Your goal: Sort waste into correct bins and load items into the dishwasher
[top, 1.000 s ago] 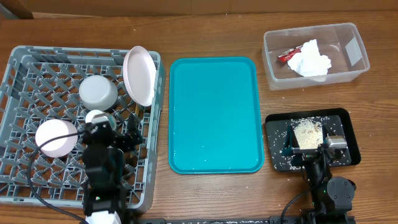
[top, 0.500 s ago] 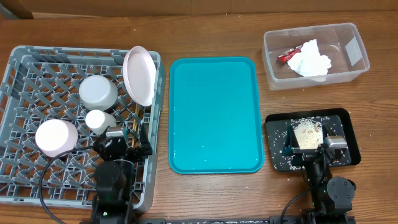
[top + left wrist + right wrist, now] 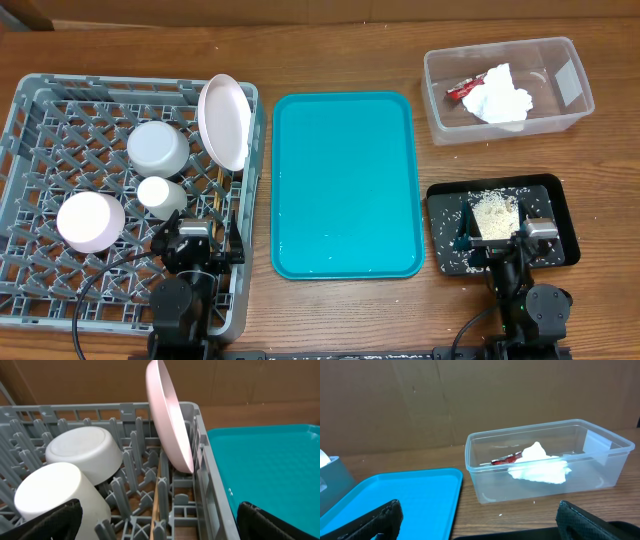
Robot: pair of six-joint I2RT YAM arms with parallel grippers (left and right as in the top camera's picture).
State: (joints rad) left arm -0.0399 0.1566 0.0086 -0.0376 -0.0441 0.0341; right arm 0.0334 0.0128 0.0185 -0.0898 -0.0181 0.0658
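Note:
The grey dish rack (image 3: 40, 100) at the left holds the upright white-pink plate (image 3: 225, 122), grey bowl (image 3: 158, 147), white cup (image 3: 160, 195), small white-pink bowl (image 3: 90, 221) and chopsticks (image 3: 218, 192). My left gripper (image 3: 197, 238) is open and empty over the rack's front right part. In the left wrist view my left gripper (image 3: 160, 527) faces the plate (image 3: 170, 415), bowl (image 3: 85, 452), cup (image 3: 55, 492) and chopsticks (image 3: 156, 495). My right gripper (image 3: 497, 238) is open and empty over the black tray (image 3: 560, 215), which holds rice scraps (image 3: 494, 212). The clear tub (image 3: 560, 110) holds the napkin (image 3: 497, 95) and wrapper (image 3: 463, 90).
The teal serving tray (image 3: 345, 185) lies between the rack and the bins. In the right wrist view my right gripper (image 3: 480, 522) faces the tub (image 3: 485, 477), the napkin (image 3: 540, 467), the wrapper (image 3: 507, 459) and the teal tray's corner (image 3: 395, 500).
My left gripper has drawn back toward the rack's front edge and a little to the right, uncovering the white cup. The right arm has not moved.

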